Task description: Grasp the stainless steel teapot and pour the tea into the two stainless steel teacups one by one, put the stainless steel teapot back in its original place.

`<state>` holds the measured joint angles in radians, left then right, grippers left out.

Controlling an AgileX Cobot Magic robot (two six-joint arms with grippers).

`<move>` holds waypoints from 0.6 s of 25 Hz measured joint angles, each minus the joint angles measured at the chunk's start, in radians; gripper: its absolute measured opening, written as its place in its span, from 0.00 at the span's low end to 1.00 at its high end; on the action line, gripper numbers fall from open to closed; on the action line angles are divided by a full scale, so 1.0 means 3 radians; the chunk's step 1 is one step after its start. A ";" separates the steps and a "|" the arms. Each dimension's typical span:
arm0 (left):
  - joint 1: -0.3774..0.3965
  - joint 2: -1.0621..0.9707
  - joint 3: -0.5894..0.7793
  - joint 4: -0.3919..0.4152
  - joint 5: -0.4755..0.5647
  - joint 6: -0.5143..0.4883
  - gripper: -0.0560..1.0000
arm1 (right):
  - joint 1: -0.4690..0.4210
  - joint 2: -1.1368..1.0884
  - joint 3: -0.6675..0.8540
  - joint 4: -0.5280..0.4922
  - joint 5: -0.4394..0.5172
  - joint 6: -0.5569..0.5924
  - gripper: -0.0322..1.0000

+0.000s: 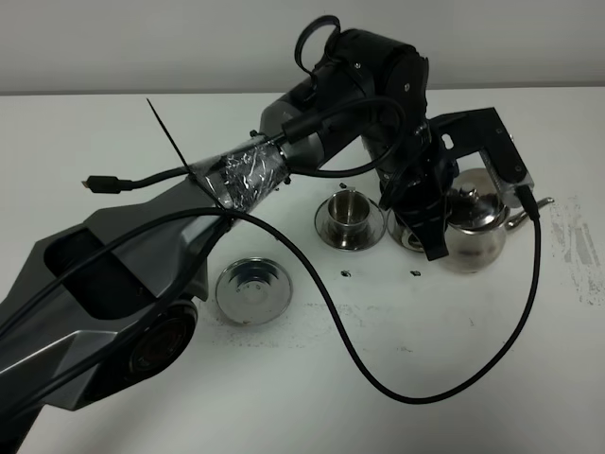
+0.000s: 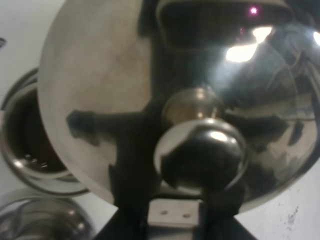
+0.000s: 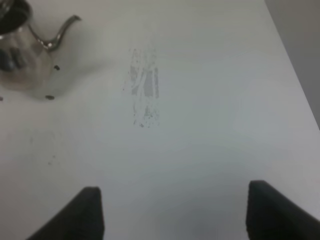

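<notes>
One mirror-bright, bell-shaped stainless steel teapot (image 1: 477, 232), far right, is clamped in the left gripper (image 1: 427, 227); two small steel teacups (image 1: 350, 210) stand just left, one half-hidden. One empty round steel saucer (image 1: 250, 289) lies near-left. The right gripper (image 3: 175, 215) gapes wide.

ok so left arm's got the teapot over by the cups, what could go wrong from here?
1. The left gripper holds the stainless steel teapot right beside a teacup with dark tea in it; a swing could knock it over.
2. The route to the empty saucer passes the other teacup.
3. The black cable loops across the table between them and may snag.
</notes>
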<state>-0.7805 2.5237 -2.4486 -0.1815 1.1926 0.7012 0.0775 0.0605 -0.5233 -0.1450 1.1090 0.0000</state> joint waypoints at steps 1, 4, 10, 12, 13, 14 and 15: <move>0.0000 0.0013 0.0000 0.0000 0.0000 0.0000 0.23 | 0.0000 0.0000 0.0000 0.0000 0.0000 0.0000 0.60; -0.0004 0.0023 0.0000 0.0000 0.0000 0.0000 0.23 | 0.0000 0.0000 0.0000 0.0000 0.0000 0.0000 0.60; -0.0014 0.0075 0.0000 -0.0036 -0.0003 0.0000 0.23 | 0.0000 0.0000 0.0000 0.0000 0.0000 0.0000 0.60; -0.0017 0.0089 0.0000 -0.0043 -0.0003 0.0003 0.23 | 0.0000 0.0000 0.0000 0.0000 0.0000 0.0000 0.60; -0.0020 0.0089 0.0000 -0.0046 -0.0003 0.0003 0.23 | 0.0000 0.0000 0.0000 0.0000 0.0000 0.0000 0.60; -0.0020 0.0093 0.0000 -0.0046 -0.0003 0.0006 0.23 | 0.0000 0.0000 0.0000 0.0000 0.0000 0.0000 0.60; -0.0020 0.0093 0.0000 -0.0049 -0.0003 0.0009 0.23 | 0.0000 0.0000 0.0000 0.0000 0.0000 0.0000 0.60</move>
<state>-0.7865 2.5515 -2.4486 -0.1963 1.1917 0.7038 0.0775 0.0605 -0.5233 -0.1450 1.1090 0.0000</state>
